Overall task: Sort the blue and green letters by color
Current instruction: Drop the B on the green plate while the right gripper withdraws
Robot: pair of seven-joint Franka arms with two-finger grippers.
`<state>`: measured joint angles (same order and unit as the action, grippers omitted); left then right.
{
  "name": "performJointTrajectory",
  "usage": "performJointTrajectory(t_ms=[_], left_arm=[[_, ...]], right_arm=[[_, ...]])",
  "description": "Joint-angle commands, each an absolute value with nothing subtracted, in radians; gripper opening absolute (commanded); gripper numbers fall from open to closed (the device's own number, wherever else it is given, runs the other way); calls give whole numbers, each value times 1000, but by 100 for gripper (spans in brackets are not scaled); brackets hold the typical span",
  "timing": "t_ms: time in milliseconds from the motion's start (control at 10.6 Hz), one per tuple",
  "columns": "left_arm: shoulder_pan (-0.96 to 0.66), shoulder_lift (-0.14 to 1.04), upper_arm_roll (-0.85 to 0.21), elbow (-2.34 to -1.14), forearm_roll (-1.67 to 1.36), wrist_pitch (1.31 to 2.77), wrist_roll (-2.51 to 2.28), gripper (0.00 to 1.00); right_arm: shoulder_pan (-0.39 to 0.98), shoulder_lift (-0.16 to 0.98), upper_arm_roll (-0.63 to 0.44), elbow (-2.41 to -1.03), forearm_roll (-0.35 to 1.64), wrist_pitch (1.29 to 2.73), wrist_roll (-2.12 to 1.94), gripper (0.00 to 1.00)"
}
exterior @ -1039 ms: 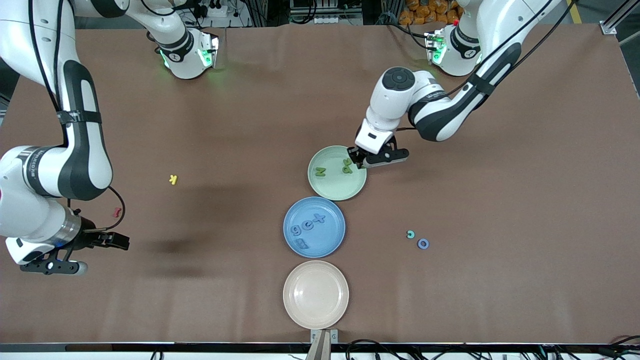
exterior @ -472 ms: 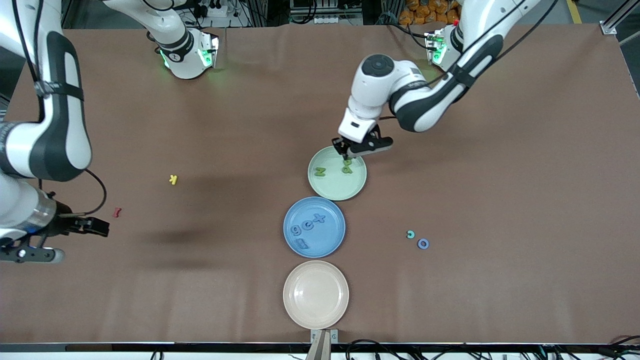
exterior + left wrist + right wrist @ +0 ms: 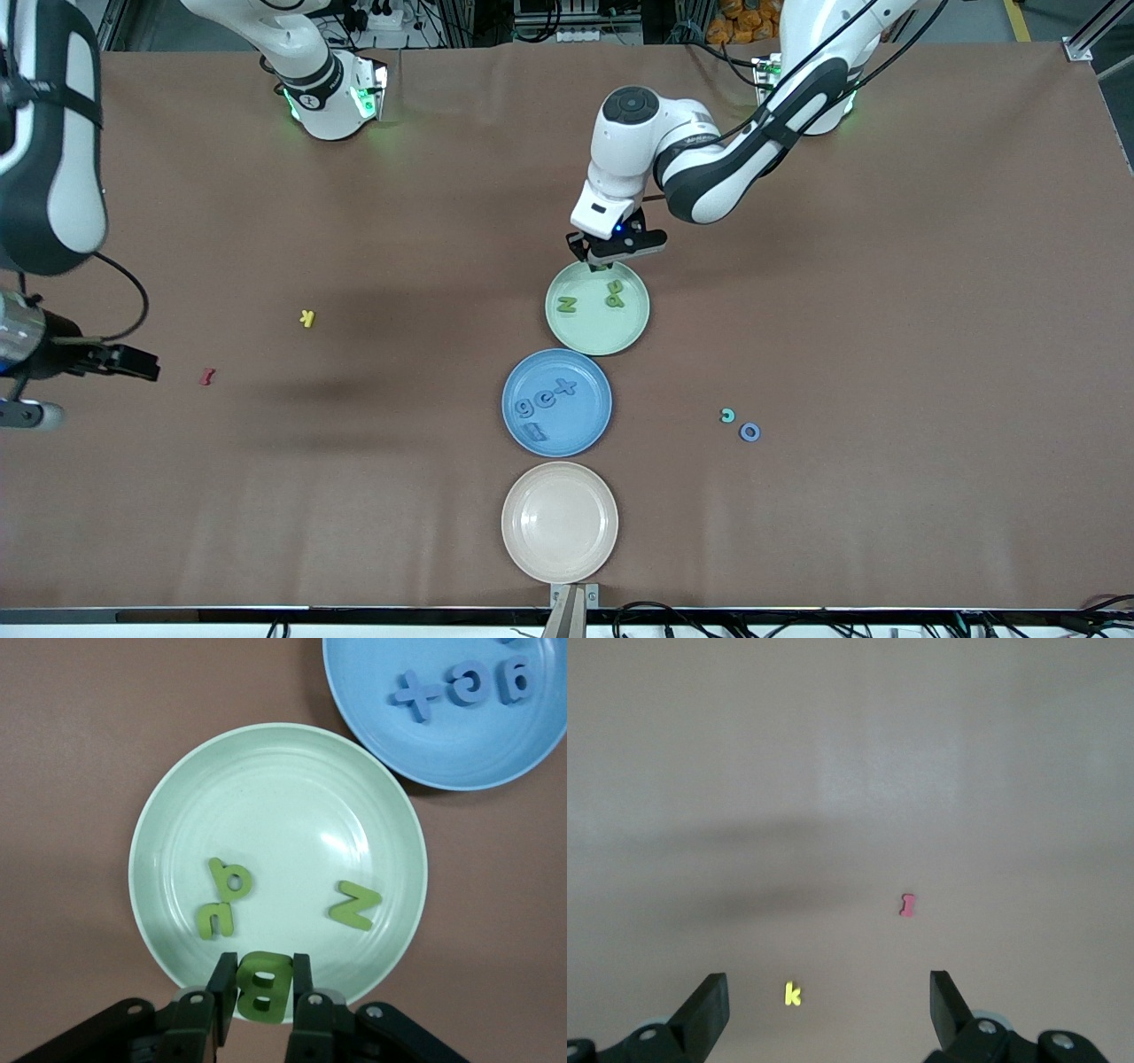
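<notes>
Gripping a green B (image 3: 263, 986) between clenched fingers, the left gripper (image 3: 610, 252) hangs over the rim of the green plate (image 3: 620, 337), where a green N (image 3: 567, 305) and two more green letters (image 3: 615, 294) already lie. Released this close to the edge, the B could catch the rim and tumble onto the table, or land on the pair below. Blue letters (image 3: 545, 400) sit in the blue plate (image 3: 585, 439); a blue O (image 3: 749, 431) and a teal piece (image 3: 727, 415) remain loose toward the left arm's end. The right gripper (image 3: 828, 1005) rises, fingers spread, above the yellow k (image 3: 793, 994) and red letter (image 3: 907, 904)
</notes>
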<state>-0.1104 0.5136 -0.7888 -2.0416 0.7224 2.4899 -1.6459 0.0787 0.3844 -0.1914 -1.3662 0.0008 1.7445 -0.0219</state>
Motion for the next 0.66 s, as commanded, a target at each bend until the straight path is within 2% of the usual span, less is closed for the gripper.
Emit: performJointTrajectory(t_ms=[0, 283, 378, 472, 567], left_arm=[[-236, 621, -668, -1941, 739, 2476, -1658, 0], [-340, 641, -575, -1916, 727, 2476, -1684, 2], [-345, 641, -565, -1916, 729, 2476, -1690, 70], [-342, 641, -561, -1908, 735, 2476, -1692, 100], [-333, 637, -552, -1904, 727, 2474, -1690, 100]], right_arm=[[57, 263, -179, -1391, -11, 1665, -25, 100], [60, 198, -179, -1391, -9, 1626, -25, 100], [66, 178, -178, -1391, -5, 1626, -23, 100], [87, 154, -179, -1394, -6, 1614, -18, 100], [97, 131, -179, -1394, -5, 1579, -9, 100]])
